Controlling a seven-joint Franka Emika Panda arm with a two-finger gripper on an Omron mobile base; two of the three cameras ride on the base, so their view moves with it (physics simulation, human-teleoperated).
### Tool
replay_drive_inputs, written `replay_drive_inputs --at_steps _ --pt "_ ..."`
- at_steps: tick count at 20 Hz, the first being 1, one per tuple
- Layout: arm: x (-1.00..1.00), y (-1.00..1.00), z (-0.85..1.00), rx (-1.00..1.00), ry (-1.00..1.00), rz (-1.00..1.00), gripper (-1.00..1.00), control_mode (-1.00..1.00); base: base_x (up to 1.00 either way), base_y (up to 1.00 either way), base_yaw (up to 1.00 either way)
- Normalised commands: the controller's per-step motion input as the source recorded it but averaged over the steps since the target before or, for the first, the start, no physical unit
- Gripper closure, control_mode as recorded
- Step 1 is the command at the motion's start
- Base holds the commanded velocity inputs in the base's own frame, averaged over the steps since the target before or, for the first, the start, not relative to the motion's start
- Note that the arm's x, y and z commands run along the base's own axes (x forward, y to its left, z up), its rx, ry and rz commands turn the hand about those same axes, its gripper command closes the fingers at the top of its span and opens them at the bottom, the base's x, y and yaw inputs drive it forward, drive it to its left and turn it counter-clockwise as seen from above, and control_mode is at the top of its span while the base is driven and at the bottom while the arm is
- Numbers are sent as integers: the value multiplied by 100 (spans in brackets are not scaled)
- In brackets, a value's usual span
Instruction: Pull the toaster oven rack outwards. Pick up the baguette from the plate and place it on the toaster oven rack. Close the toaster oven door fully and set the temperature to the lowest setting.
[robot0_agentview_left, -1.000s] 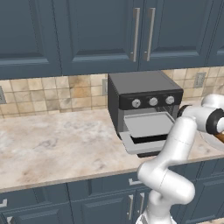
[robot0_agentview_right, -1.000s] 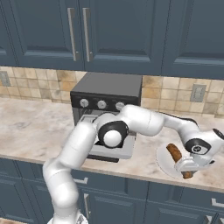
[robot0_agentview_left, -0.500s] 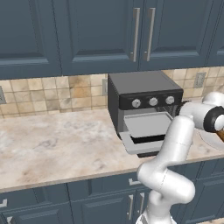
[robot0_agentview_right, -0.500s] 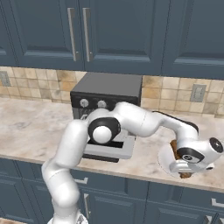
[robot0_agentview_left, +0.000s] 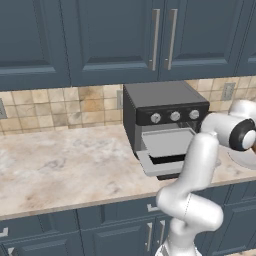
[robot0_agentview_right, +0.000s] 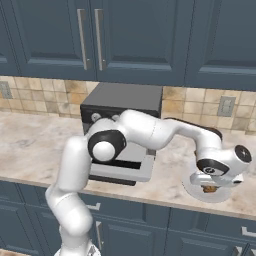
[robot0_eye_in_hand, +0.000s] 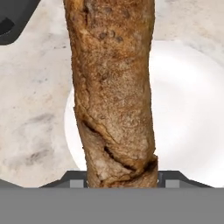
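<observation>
The golden-brown baguette (robot0_eye_in_hand: 114, 87) runs lengthwise up the hand view, just above the white plate (robot0_eye_in_hand: 188, 109). My gripper (robot0_eye_in_hand: 120, 180) is shut on its near end, a dark fingertip (robot0_eye_in_hand: 77, 180) showing at each side. In the right base view the gripper (robot0_agentview_right: 212, 183) hangs low over the plate (robot0_agentview_right: 192, 188) at the counter's right, and a bit of baguette (robot0_agentview_right: 210, 189) peeks out beneath it. The toaster oven (robot0_agentview_left: 165, 102) stands left of the plate. Its door (robot0_agentview_left: 159, 166) is folded down, and the light grey rack (robot0_agentview_left: 167, 141) sticks out over it.
The oven's three silver knobs (robot0_agentview_left: 175, 116) sit on the black strip above the opening. The marble counter (robot0_agentview_left: 60, 165) stretches wide to the left of the oven. My own arm crosses in front of the oven (robot0_agentview_right: 122, 100) in the right base view. Dark cabinets hang overhead.
The hand has turned and shifted a little over the plate, keeping the baguette in its grip. Oven door and rack have not moved.
</observation>
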Motion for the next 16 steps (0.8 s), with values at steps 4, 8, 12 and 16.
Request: replay_drive_inputs --at_steps 4,8,12,16 --pt "18 15 56 -1 0 4 100 -100 0 0 0" --pt "3 52 10 -4 -5 23 100 -100 0 0 0" --pt "0 75 0 -11 -6 37 100 -100 0 0 0" --pt "1 82 0 -15 -5 44 100 -100 0 0 0"
